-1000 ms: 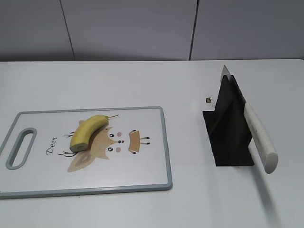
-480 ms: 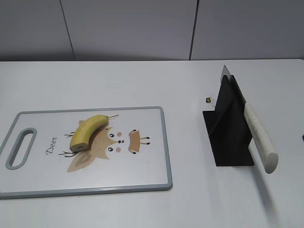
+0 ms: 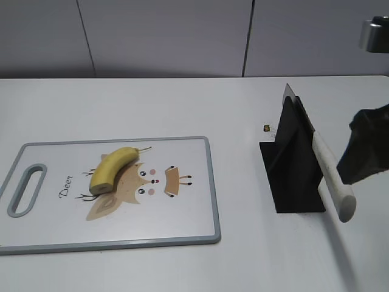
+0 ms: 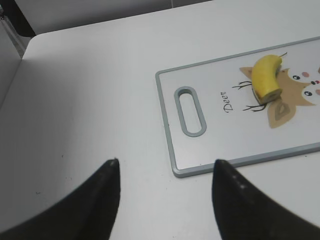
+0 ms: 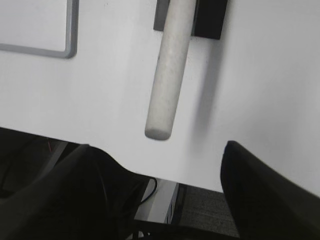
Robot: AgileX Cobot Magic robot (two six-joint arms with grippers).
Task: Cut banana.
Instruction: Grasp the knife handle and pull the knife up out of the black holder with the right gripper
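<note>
The short yellow banana point(image 3: 111, 168) lies on the white cutting board point(image 3: 182, 225), stem to the back right, cut face at the front left; it also shows in the left wrist view point(image 4: 267, 78). A knife with a white handle point(image 3: 333, 176) rests in a black stand point(image 3: 292, 164); the handle shows in the right wrist view point(image 5: 170, 65). My right gripper point(image 5: 157, 152) is open and empty, just off the handle's end, entering the exterior view point(image 3: 368, 149) at the right. My left gripper point(image 4: 165, 162) is open and empty above bare table, left of the board's handle slot point(image 4: 190, 111).
The board has a grey rim and a tan deer print point(image 3: 146, 182). A tiny dark speck point(image 3: 266, 128) lies on the table behind the stand. The table's front edge point(image 5: 125, 167) runs below the knife handle, with cables and floor beyond it.
My right arm has come into the exterior view at the right edge, close to the knife handle. The banana, board and knife have not moved.
</note>
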